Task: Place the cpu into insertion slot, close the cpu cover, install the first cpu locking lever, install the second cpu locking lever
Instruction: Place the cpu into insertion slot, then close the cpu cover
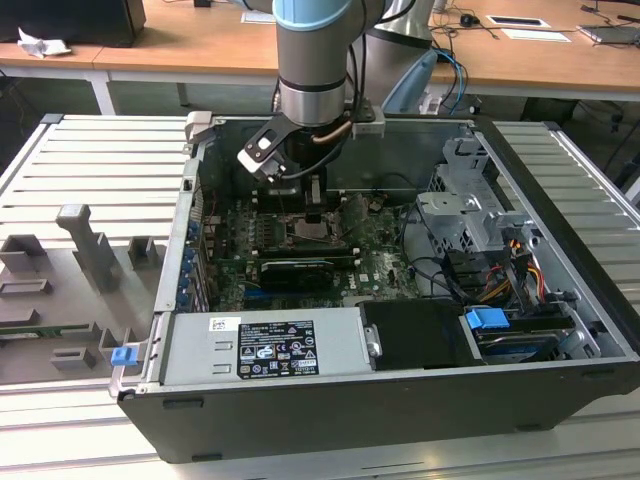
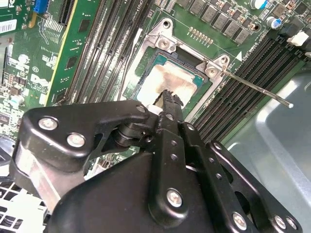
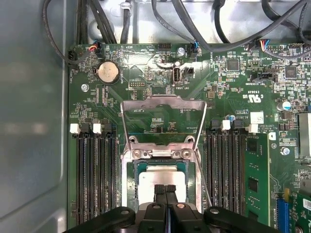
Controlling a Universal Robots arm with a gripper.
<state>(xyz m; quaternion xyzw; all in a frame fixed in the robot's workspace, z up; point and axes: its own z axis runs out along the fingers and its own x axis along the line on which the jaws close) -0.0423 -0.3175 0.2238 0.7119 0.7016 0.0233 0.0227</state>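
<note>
Now | jaws pinched together, empty, over cpu seated in insertion slot | cpu cover open | likely: press frame down evenly

Wooden desks — ribbed grey table

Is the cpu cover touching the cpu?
Apart. In the first wrist view the cpu cover is swung open, away from the cpu lying in the insertion slot.
</note>
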